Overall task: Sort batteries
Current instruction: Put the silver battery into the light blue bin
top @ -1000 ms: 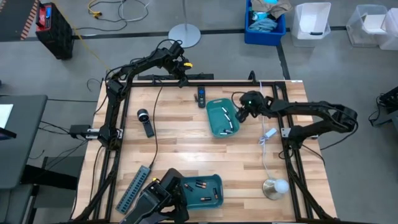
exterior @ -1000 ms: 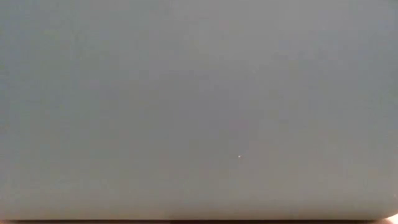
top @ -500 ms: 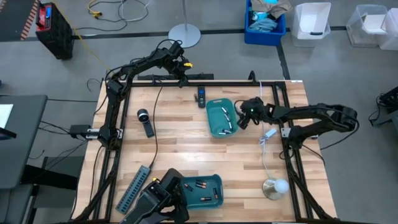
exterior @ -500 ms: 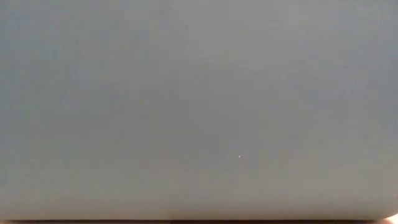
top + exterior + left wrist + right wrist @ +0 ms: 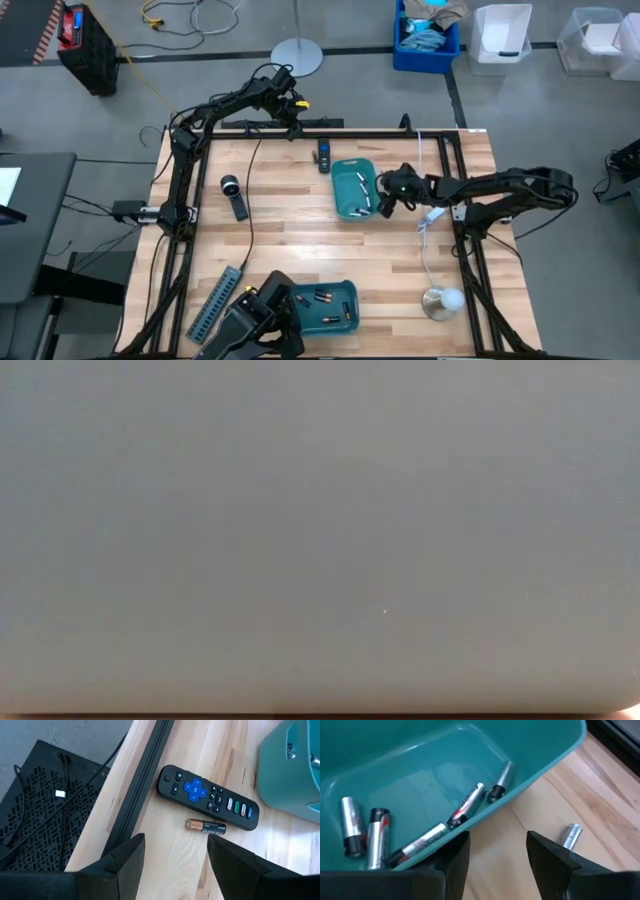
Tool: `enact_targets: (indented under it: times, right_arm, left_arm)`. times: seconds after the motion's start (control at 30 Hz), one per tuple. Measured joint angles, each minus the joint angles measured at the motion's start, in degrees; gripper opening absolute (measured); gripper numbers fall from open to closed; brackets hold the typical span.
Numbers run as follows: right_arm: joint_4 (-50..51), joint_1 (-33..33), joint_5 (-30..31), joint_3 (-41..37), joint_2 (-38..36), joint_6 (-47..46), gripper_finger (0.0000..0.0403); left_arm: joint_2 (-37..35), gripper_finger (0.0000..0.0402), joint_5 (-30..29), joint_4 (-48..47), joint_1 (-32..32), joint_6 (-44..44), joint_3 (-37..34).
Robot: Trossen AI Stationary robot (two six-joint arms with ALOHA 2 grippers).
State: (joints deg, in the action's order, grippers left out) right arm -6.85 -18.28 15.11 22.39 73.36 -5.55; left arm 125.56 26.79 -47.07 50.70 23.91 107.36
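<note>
1. Since a second earlier the right gripper [image 5: 383, 203] had travelled from the far right corner of the upper teal tray [image 5: 352, 172] down along its right rim toward the near end; the left arm had not shifted.
2. Left gripper [image 5: 292, 118] sat at the far edge of the table [image 5: 300, 240], fingers [image 5: 125, 860] spread apart and holding nothing.
3. Its wrist view showed a black remote [image 5: 207, 797] lying on the wood with one copper-topped battery [image 5: 206, 825] just beside it, apart from the fingers.
4. A second teal tray [image 5: 345, 292] at the near edge held several dark batteries [image 5: 325, 297].
5. The upper tray held silvery batteries [image 5: 465, 805], spread along its length.
6. Right gripper hovered at that tray's right rim, fingers [image 5: 547, 855] parted, empty.
7. One silvery battery [image 5: 568, 836] lay on the bare wood outside the tray, just beside the right fingers.
8. Low view: blank grey, nothing readable.
</note>
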Motion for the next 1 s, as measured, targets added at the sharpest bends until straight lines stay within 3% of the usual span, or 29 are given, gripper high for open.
enact_targets:
  times: [0.5,1.0]
  right_arm:
    - [-0.6,3.4,1.1,0.0,0.0,0.4,0.0212]
    - [2.3,-13.7,-1.1,0.0,0.0,0.9,0.0212]
  left_arm:
    - [0.0,0.0209,0.0,0.0,0.0,-0.6,0.0]
    - [0.0,0.0209,0.0,-0.2,0.0,-0.6,0.0]
